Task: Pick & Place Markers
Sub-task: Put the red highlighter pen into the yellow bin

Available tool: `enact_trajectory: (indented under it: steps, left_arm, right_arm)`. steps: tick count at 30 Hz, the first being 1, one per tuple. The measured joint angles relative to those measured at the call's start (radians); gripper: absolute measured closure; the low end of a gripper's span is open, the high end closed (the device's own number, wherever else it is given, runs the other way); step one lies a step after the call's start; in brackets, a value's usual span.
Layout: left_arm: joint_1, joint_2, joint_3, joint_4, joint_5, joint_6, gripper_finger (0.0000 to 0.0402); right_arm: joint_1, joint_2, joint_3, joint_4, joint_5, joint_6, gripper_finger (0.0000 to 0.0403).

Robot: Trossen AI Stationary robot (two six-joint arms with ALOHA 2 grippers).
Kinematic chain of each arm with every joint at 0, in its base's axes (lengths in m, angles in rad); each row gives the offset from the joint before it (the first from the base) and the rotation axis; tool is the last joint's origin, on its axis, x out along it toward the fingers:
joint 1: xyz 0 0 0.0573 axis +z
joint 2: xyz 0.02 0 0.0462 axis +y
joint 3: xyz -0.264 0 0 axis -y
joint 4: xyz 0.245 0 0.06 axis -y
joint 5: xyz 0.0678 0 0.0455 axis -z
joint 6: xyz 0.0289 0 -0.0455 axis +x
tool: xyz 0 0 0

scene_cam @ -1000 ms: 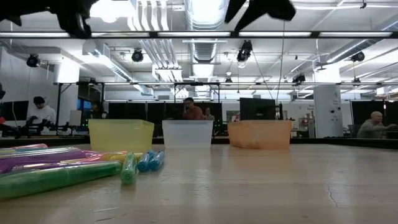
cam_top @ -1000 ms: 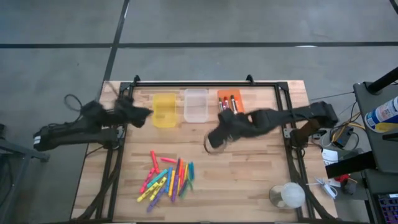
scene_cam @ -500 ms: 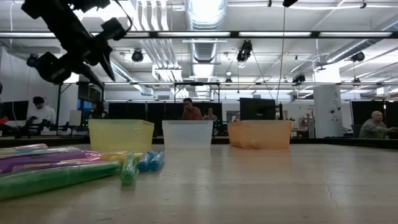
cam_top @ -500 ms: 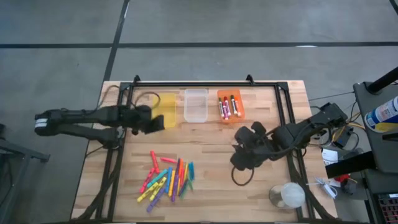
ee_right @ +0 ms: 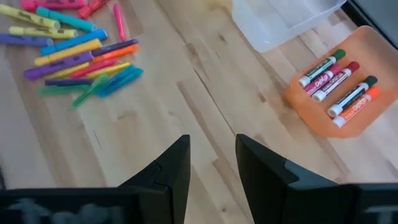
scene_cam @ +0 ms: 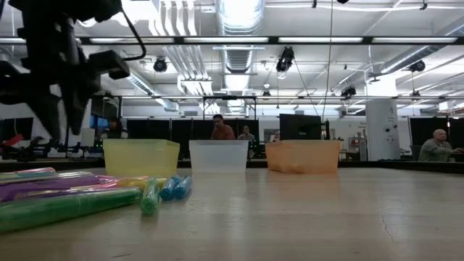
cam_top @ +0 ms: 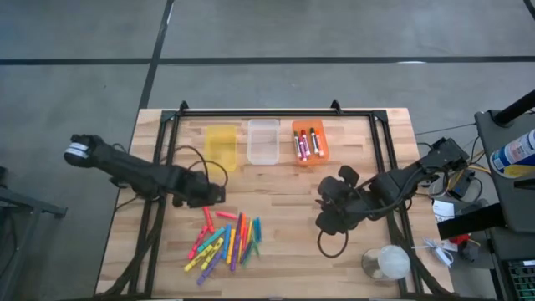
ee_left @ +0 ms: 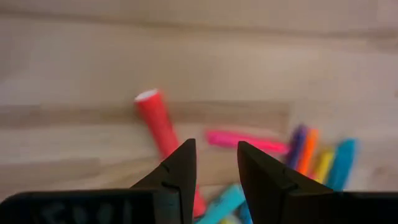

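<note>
Several bright markers [cam_top: 224,241] lie flat in a loose pile on the near-left part of the wooden table, also in the low view [scene_cam: 72,197] and the right wrist view [ee_right: 78,53]. My left gripper [cam_top: 209,194] hovers open over the pile's far end. In its wrist view [ee_left: 214,149] the fingers stand above a red marker [ee_left: 158,124], with a pink one [ee_left: 249,142] beside it. My right gripper [cam_top: 326,219] is open and empty [ee_right: 211,146] over bare wood right of the pile. Several white-bodied markers [cam_top: 308,142] lie in the orange bin [cam_top: 323,155].
The yellow bin [cam_top: 221,147], clear bin [cam_top: 263,140] and orange bin stand in a row at the far edge. A clear round container [cam_top: 386,263] sits at the near-right corner. A black frame rail [cam_top: 159,209] runs along the table's sides. People sit in the room behind.
My left gripper has swung from beside the yellow bin toward the near edge and come down over the far end of the marker pile. My right gripper has drawn away from the orange bin toward the near-right, then held still. The markers have not moved.
</note>
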Motion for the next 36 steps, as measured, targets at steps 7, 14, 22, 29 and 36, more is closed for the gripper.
enact_trajectory:
  steps: [7, 14, 22, 29, 36]
  left_arm:
    - [-0.039, 0.102, 0.057, -0.175, 0.021, -0.02, 0.029]
    - [-0.039, 0.195, 0.064, -0.083, 0.039, -0.015, 0.029]
    - [-0.039, 0.27, 0.064, -0.067, 0.067, 0.008, 0.029]
    - [-0.039, 0.335, 0.062, -0.049, 0.085, 0.028, 0.029]
    - [-0.03, 0.374, 0.063, -0.038, 0.086, 0.097, 0.029]
  right_arm:
    - [-0.001, 0.0, -0.013, 0.0, 0.0, -0.015, 0.0282]
    - [-0.001, 0.0, -0.013, 0.0, -0.001, -0.039, 0.0282]
    - [0.003, 0.0, -0.014, -0.008, -0.003, -0.042, 0.0282]
    - [0.003, 0.0, -0.014, -0.009, -0.003, -0.057, 0.0282]
    - [0.003, 0.0, -0.014, -0.01, -0.003, -0.06, 0.0282]
